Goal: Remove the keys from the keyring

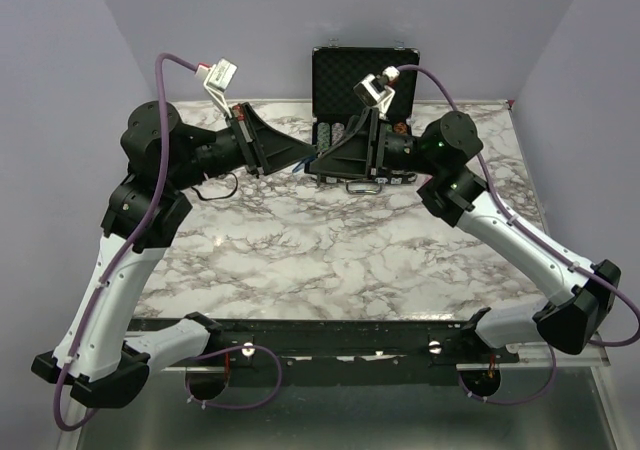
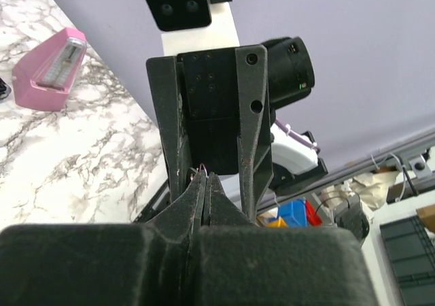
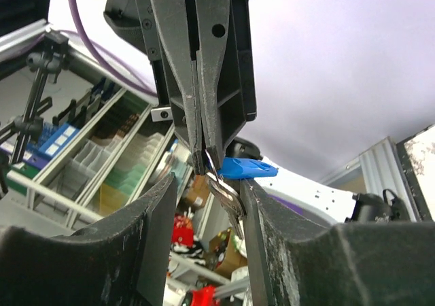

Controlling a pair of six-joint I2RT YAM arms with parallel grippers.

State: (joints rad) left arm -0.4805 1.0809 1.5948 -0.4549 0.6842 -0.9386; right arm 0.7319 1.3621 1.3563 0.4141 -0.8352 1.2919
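Both arms are raised and their grippers meet tip to tip above the table's back middle. My left gripper (image 1: 306, 156) is shut; in the left wrist view (image 2: 204, 177) a thin silvery keyring (image 2: 196, 171) pokes out of its tips. In the right wrist view the left gripper (image 3: 202, 158) comes down from above, pinching the keyring (image 3: 212, 164). A key with a blue head (image 3: 248, 168) and silver key blades (image 3: 230, 200) hang from the keyring. My right gripper (image 3: 204, 214) is open around them, and the blades rest against its right finger (image 3: 268, 224). It also shows in the top view (image 1: 320, 162).
An open black chip case (image 1: 362, 75) stands at the table's back edge behind the grippers. A pink wedge-shaped object (image 2: 49, 69) sits on the marble top. A black cable (image 1: 222, 188) lies near the left arm. Purple walls close in the back and sides.
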